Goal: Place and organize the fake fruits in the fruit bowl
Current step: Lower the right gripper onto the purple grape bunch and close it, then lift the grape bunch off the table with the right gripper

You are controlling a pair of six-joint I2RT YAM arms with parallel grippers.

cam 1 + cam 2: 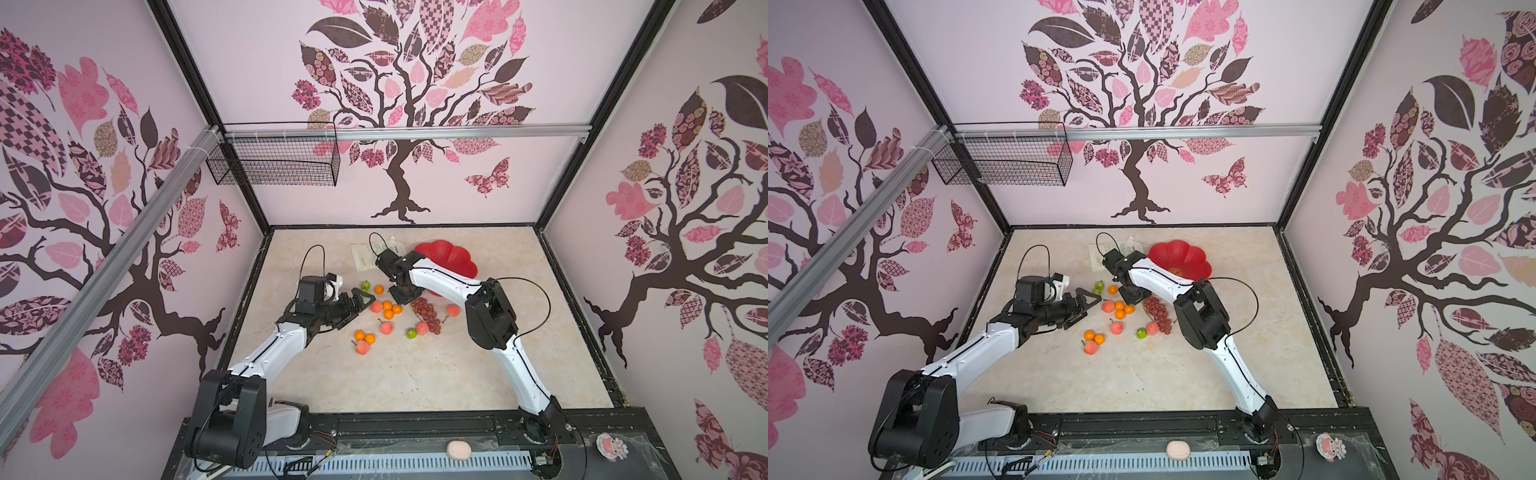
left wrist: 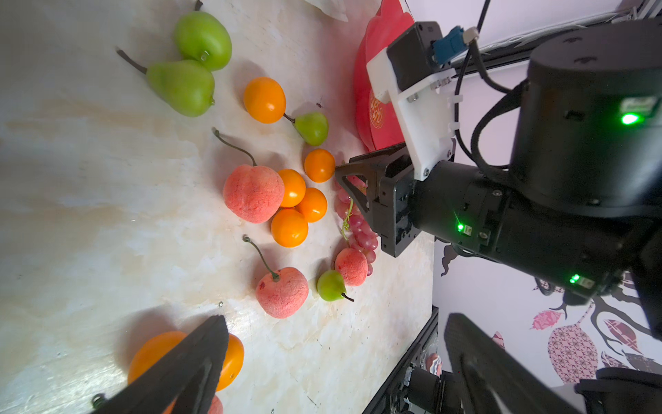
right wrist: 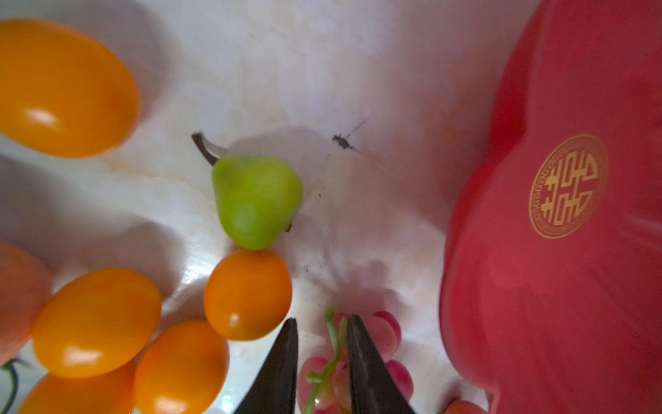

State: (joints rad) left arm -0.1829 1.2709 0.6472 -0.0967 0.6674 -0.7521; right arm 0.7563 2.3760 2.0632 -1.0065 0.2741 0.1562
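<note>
Seven orange tangerines [image 2: 289, 227], five peaches [image 2: 253, 193], four green fruits [image 2: 182, 87] and one grape bunch [image 1: 428, 313] lie on the tabletop [image 1: 415, 374], near the red fruit bowl [image 1: 457, 257]. The left pincer [image 2: 336, 318] is spread wide, holding nothing. The right pincer [image 3: 321, 322] is almost closed around the grape stem [image 3: 333, 337]; I cannot tell if it pinches.

Glossy red fruit bowl [image 3: 537, 304], fuzzy matt peaches [image 2: 253, 193].

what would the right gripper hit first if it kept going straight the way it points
Probably the grape bunch: the right gripper points down at it, tips either side of its green stem. How near is hard to judge.
</note>
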